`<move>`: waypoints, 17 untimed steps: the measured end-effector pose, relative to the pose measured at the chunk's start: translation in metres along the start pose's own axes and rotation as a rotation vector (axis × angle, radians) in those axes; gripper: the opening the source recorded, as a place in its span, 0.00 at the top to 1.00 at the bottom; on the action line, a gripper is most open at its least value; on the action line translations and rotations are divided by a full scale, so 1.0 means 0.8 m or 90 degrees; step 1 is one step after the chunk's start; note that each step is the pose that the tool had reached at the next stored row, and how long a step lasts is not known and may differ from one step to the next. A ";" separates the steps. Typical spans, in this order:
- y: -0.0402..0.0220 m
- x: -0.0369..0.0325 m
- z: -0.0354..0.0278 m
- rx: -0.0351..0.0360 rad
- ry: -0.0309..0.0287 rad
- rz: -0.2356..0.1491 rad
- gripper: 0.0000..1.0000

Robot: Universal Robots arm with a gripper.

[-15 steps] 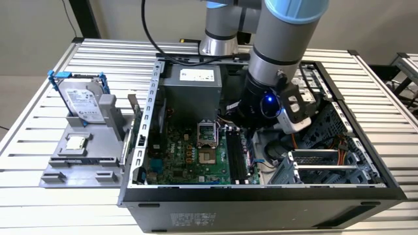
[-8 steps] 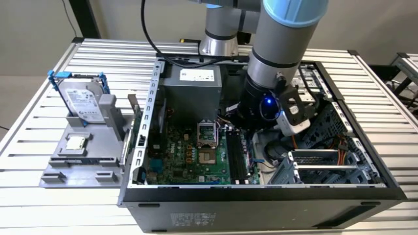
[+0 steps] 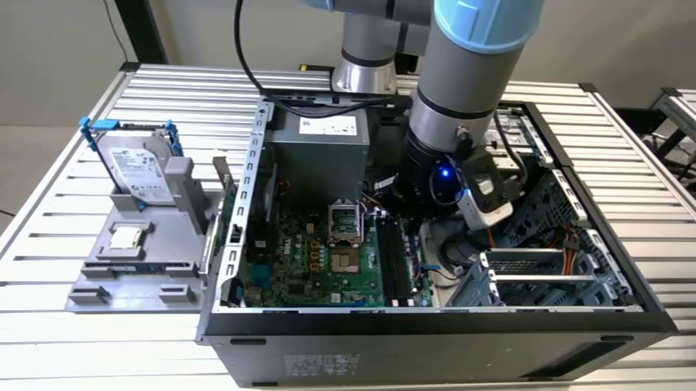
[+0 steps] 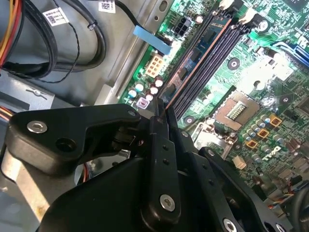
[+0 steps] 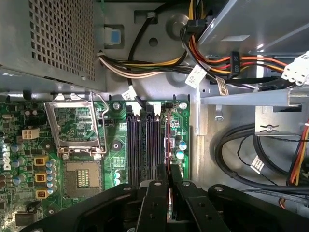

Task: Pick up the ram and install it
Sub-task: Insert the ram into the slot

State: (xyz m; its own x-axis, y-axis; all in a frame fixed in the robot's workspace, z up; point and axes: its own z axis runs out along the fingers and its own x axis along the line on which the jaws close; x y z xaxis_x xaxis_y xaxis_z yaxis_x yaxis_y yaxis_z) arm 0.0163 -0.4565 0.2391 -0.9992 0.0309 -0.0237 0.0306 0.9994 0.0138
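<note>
The ram (image 5: 167,145) is a thin dark stick seen edge-on, standing in line with the outermost of the long black slots (image 5: 140,145) on the green motherboard (image 5: 29,145). My gripper (image 5: 168,181) is shut on its middle, one black finger on each face. In the second wrist view the ram (image 4: 200,53) runs away from the gripper (image 4: 161,118) along the slots (image 4: 217,63), its copper edge showing. Whether it is seated in the slot or just above it, I cannot tell. In the exterior view the arm (image 3: 457,122) reaches down into the open computer case (image 3: 435,326).
An empty processor socket (image 5: 77,128) lies beside the slots. The perforated power supply (image 5: 48,38) and bundled cables (image 5: 241,63) crowd the far end. Outside the case, a grey fixture (image 3: 130,269) carries a hard drive in a blue frame (image 3: 136,167) and a small silver chip (image 3: 127,236).
</note>
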 end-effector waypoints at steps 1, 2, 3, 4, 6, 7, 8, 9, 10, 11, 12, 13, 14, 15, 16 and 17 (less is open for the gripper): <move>-0.0001 0.0001 0.0005 0.0001 0.0002 0.000 1.00; -0.0002 0.0002 0.0013 0.0000 0.0004 -0.001 1.00; -0.0005 0.0005 0.0020 0.0000 0.0004 -0.001 1.00; -0.0012 0.0012 0.0025 0.0001 0.0005 -0.001 1.00; -0.0027 0.0020 0.0035 0.0000 0.0005 -0.002 1.00; -0.0032 0.0023 0.0043 -0.0002 0.0005 -0.003 1.00; -0.0037 0.0025 0.0049 -0.0002 0.0005 -0.004 1.00; -0.0042 0.0029 0.0053 -0.0001 0.0005 -0.005 1.00; -0.0046 0.0032 0.0058 -0.0002 0.0006 -0.006 1.00; -0.0049 0.0033 0.0063 -0.0002 0.0006 -0.007 1.00; -0.0052 0.0034 0.0069 -0.0002 0.0006 -0.007 1.00; -0.0054 0.0035 0.0076 -0.0002 0.0007 -0.008 1.00; -0.0055 0.0037 0.0082 -0.0002 0.0007 -0.009 1.00; -0.0056 0.0040 0.0085 0.0000 0.0008 -0.009 1.00; -0.0057 0.0041 0.0087 0.0003 0.0009 -0.010 1.00; -0.0057 0.0043 0.0091 0.0002 0.0009 -0.011 1.00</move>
State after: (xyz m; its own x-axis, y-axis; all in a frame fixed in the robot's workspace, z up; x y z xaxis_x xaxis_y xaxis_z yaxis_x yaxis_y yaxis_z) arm 0.0129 -0.4608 0.2317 -0.9997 0.0136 -0.0225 0.0133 0.9998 0.0131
